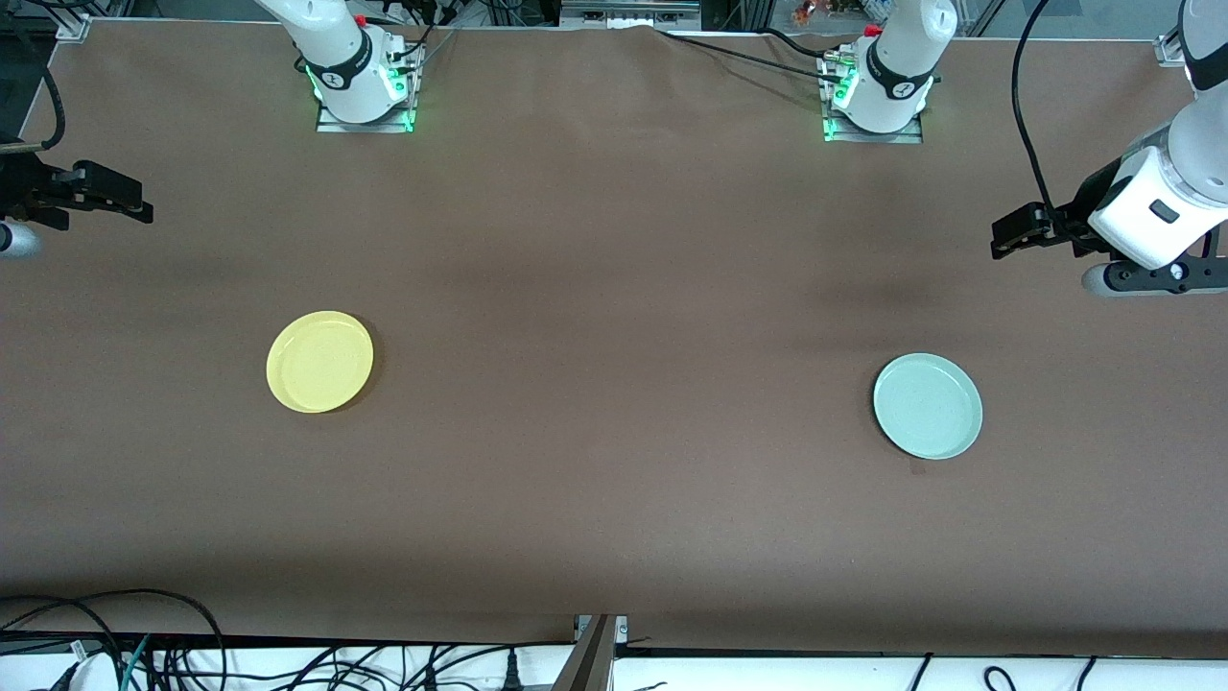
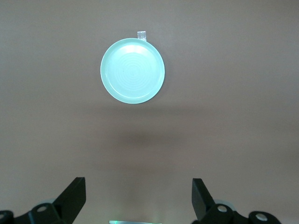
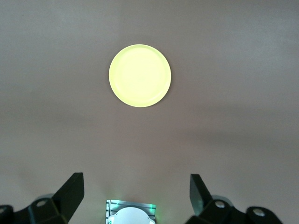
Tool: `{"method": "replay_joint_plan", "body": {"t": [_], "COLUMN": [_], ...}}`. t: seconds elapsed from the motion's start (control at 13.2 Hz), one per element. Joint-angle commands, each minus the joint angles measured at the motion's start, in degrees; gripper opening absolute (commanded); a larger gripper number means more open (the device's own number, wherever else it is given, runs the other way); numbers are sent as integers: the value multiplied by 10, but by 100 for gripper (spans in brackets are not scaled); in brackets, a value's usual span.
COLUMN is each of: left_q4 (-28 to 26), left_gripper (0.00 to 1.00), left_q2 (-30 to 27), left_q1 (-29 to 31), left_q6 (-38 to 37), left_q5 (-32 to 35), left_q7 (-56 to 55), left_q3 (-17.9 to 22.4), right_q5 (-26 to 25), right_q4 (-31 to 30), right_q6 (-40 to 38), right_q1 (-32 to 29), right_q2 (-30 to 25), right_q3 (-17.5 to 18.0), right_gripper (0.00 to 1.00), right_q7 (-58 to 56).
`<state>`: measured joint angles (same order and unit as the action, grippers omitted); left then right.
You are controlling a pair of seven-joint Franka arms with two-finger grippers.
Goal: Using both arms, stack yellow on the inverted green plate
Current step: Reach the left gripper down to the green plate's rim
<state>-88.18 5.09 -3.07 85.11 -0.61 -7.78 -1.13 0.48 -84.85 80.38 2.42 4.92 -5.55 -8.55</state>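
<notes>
On the brown table (image 1: pixel 614 288) the two plates lie well apart: the yellow (image 1: pixel 319 362) plate toward the right arm's end, the green plate (image 1: pixel 928 406) toward the left arm's end and a little nearer to the front camera. Both seem to lie rim up, so I judge the green plate is not yet inverted. The left gripper (image 2: pixel 138 198) hangs high over the table edge at its own end, jaws wide and empty; the right gripper (image 1: pixel 96 197) hangs the same way at the other end, also wide open. Nothing is touched yet. For a good start, I think the left arm should come down at the rim of the green plate, because a flat plate gives little to hold, and pinch only the edge. A small piece of tape (image 2: pixel 141 34) sits just beside this plate.
</notes>
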Motion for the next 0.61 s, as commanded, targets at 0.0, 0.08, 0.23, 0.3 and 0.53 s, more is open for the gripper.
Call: {"method": "replay_joint_plan", "body": {"t": [0.0, 0.08, 0.23, 0.3, 0.53], "left_q4": [19, 39, 53, 53, 54], "left_gripper": [100, 100, 100, 100, 100], "left_q2": [22, 40, 58, 58, 81], "left_q1": [-3, -2, 3, 7, 10], "left_q6": [1, 0, -6, -3, 0], "left_q5": [10, 13, 13, 13, 13], "left_q7": [-4, -3, -2, -1, 0], "left_q3": [0, 0, 1, 1, 2], "right_q5": [6, 6, 6, 6, 6], "right_q4": [0, 0, 0, 0, 0], "right_q6": [1, 2, 2, 2, 1], "right_q1": [-4, -4, -4, -4, -4], "right_q2": [-1, -1, 0, 0, 0], "right_q3": [1, 1, 1, 1, 1], "right_gripper": [100, 100, 100, 100, 100], "right_q7": [6, 4, 1, 3, 3]}}
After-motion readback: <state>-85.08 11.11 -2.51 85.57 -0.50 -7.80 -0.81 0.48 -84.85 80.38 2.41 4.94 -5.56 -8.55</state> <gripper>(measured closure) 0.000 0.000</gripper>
